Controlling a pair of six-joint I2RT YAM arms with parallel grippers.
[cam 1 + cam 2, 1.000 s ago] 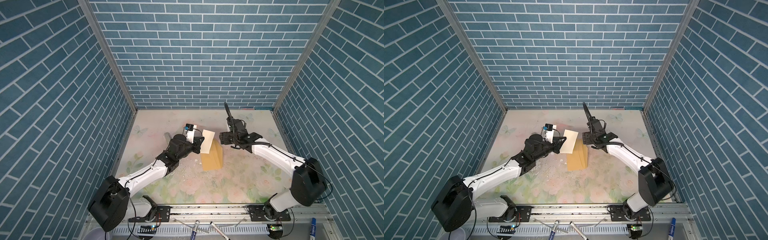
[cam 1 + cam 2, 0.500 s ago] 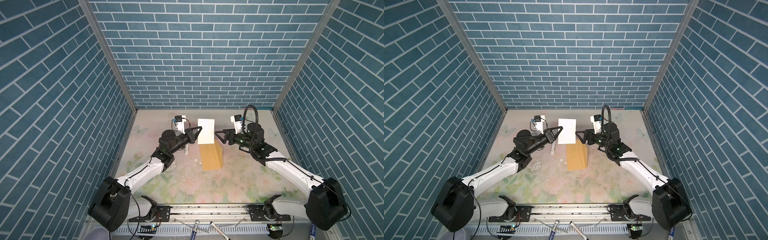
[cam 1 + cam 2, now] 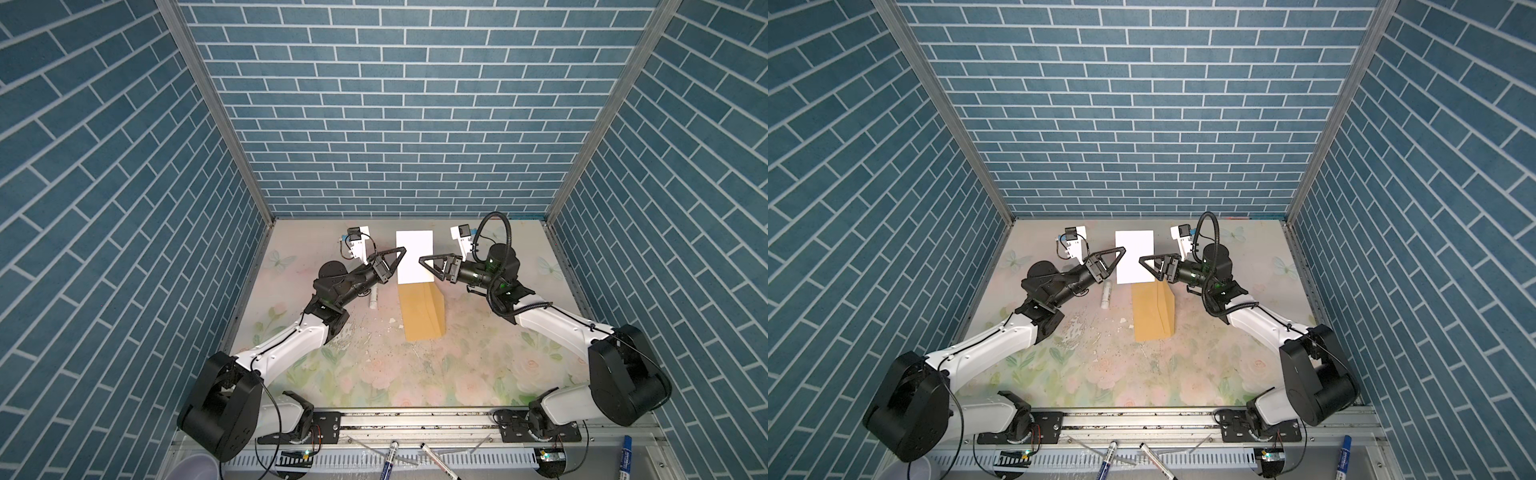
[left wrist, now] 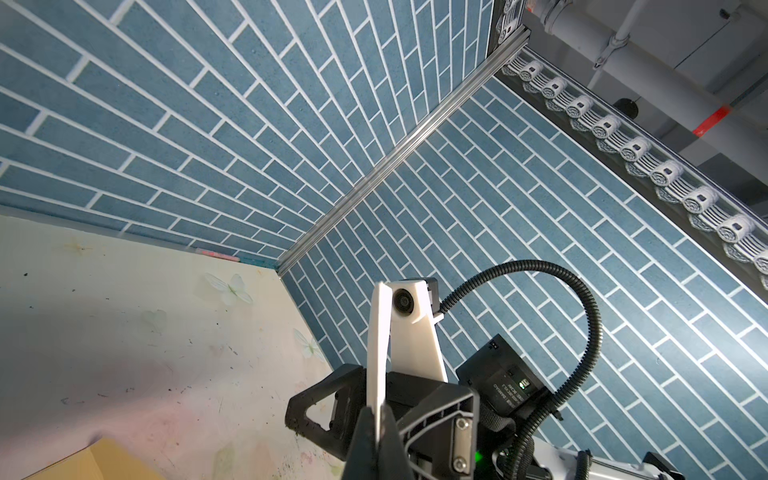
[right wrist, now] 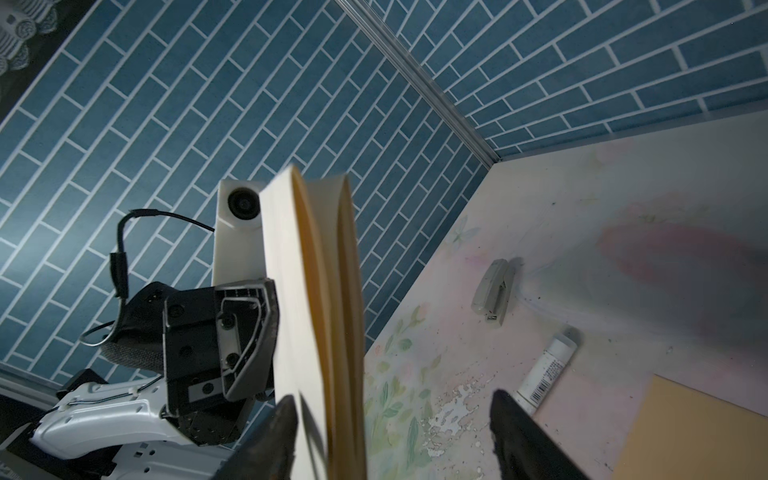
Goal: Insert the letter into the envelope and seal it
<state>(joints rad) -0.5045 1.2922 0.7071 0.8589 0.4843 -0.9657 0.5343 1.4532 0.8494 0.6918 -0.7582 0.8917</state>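
The letter [image 3: 414, 257], a pale folded sheet, is held upright in the air above the far end of the envelope [image 3: 419, 311], which lies flat on the table. My left gripper [image 3: 402, 250] is shut on the letter's left edge; in the left wrist view the sheet [image 4: 379, 332] rises edge-on from the closed jaws of my left gripper [image 4: 376, 415]. My right gripper [image 3: 421, 259] is open at the letter's right edge. In the right wrist view the folded letter [image 5: 316, 291] stands between the spread fingers of my right gripper [image 5: 390, 397], close to one finger [image 5: 282, 419] and far from the other.
A white glue stick [image 3: 372, 297] lies left of the envelope under my left arm. In the right wrist view a grey stapler [image 5: 494, 291] lies on the floral table beyond the glue stick [image 5: 544, 365]. Markers [image 3: 388, 457] lie along the front rail. Blue brick walls close in three sides.
My left arm lifted the letter and turned it upright over the envelope's far end. My right arm swung round to face it, its jaws now at the letter's right edge and narrower.
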